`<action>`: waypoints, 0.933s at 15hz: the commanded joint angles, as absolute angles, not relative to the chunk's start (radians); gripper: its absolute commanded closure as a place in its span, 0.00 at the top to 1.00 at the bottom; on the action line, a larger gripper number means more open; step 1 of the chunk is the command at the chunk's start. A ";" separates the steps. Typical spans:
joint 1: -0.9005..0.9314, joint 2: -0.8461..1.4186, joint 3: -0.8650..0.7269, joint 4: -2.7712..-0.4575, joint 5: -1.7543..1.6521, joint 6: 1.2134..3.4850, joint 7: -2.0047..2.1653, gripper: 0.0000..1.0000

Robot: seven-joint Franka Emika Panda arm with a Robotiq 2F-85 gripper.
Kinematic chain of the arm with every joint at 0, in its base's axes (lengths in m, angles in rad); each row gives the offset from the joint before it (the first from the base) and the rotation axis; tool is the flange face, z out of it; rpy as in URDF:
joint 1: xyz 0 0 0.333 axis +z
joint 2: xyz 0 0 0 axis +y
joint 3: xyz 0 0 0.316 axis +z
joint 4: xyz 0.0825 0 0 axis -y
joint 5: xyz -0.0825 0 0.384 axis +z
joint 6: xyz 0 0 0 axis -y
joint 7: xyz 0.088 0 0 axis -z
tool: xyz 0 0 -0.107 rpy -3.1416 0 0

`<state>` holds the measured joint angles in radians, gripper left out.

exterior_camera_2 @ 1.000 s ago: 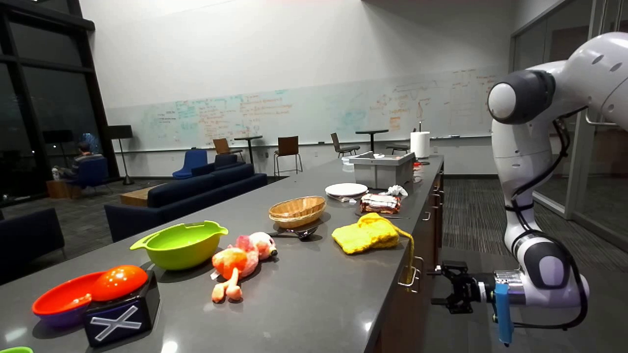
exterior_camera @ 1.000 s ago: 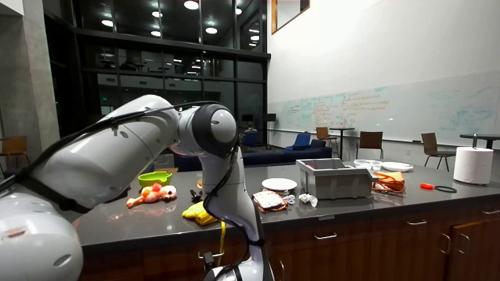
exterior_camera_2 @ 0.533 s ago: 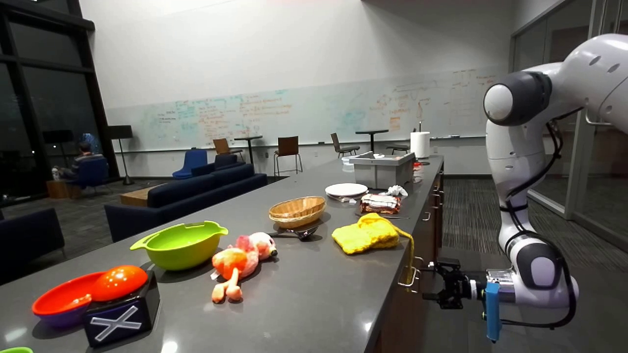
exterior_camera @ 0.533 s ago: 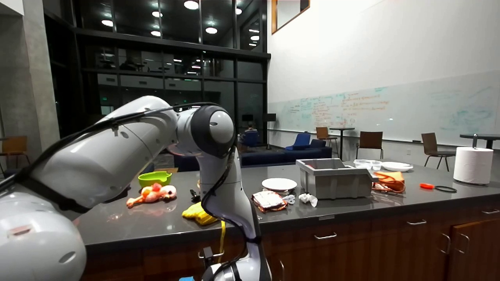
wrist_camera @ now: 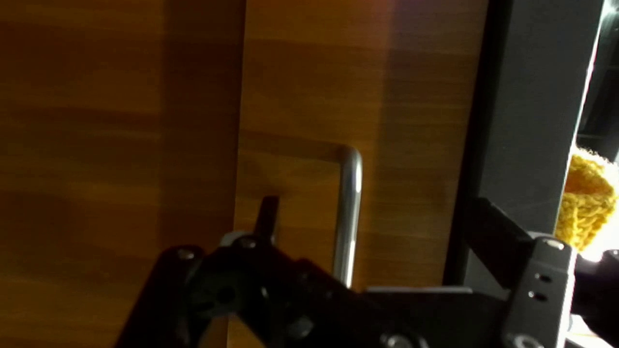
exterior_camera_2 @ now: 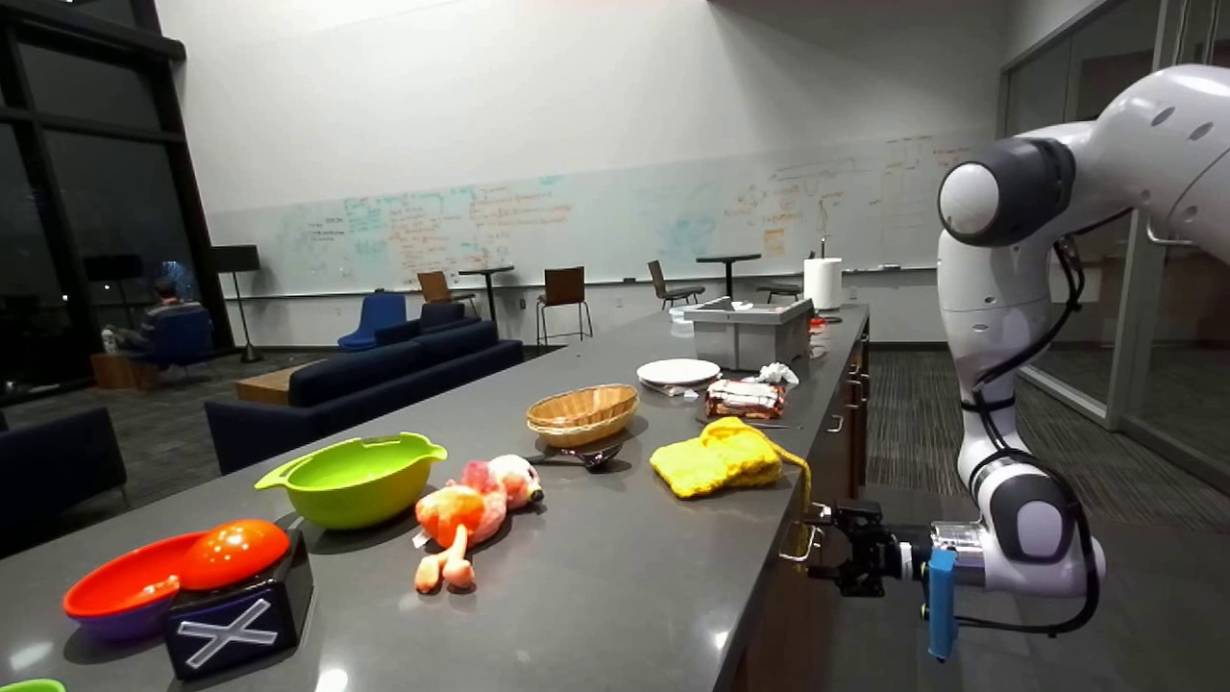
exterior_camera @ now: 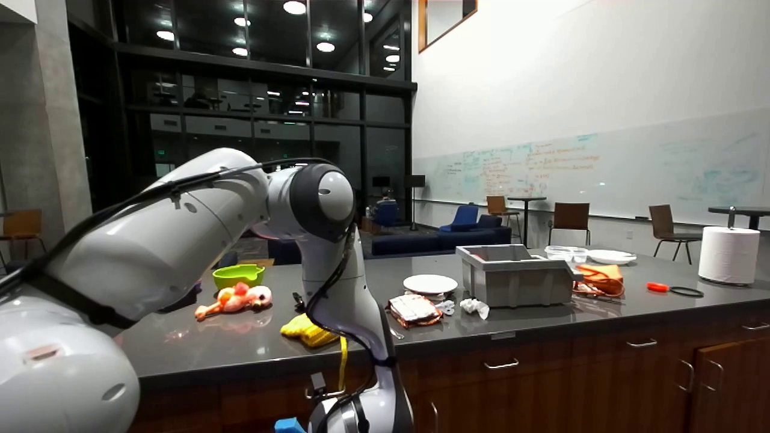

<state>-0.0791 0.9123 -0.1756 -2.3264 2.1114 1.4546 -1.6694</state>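
My gripper (exterior_camera_2: 819, 544) is open and empty, held level in front of the wooden drawer fronts below the counter's edge. In the wrist view the gripper (wrist_camera: 375, 205) has its two black fingers wide apart, with a silver drawer handle (wrist_camera: 349, 208) between them. The handle is nearer the left finger, and I see no contact. The handle also shows in an exterior view (exterior_camera_2: 799, 556), just ahead of the fingertips. A yellow knitted cloth (exterior_camera_2: 721, 459) lies on the counter above, its strap hanging over the edge beside the handle. In an exterior view (exterior_camera: 361, 415) the wrist shows, with a dark finger beside the handle.
The grey counter (exterior_camera_2: 596, 596) overhangs the drawers. On it are a pink plush toy (exterior_camera_2: 476, 519), a green bowl (exterior_camera_2: 360, 485), a wicker basket (exterior_camera_2: 583, 415), a white plate (exterior_camera_2: 678, 373), a grey bin (exterior_camera: 517, 279) and a black box with an orange dome (exterior_camera_2: 240, 605).
The arm has moved toward the drawer front and slightly up, bringing the open gripper's fingertips close to the handle. The objects on the counter have not moved.
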 commanded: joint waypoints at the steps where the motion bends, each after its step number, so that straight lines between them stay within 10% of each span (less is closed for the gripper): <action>1: -0.064 0.892 -0.176 -2.335 2.139 1.455 -1.673 0.88; 9: -0.059 0.896 -0.179 -2.327 2.136 1.460 -1.675 0.18; 14: -0.061 0.899 -0.178 -2.328 2.138 1.488 -1.671 0.00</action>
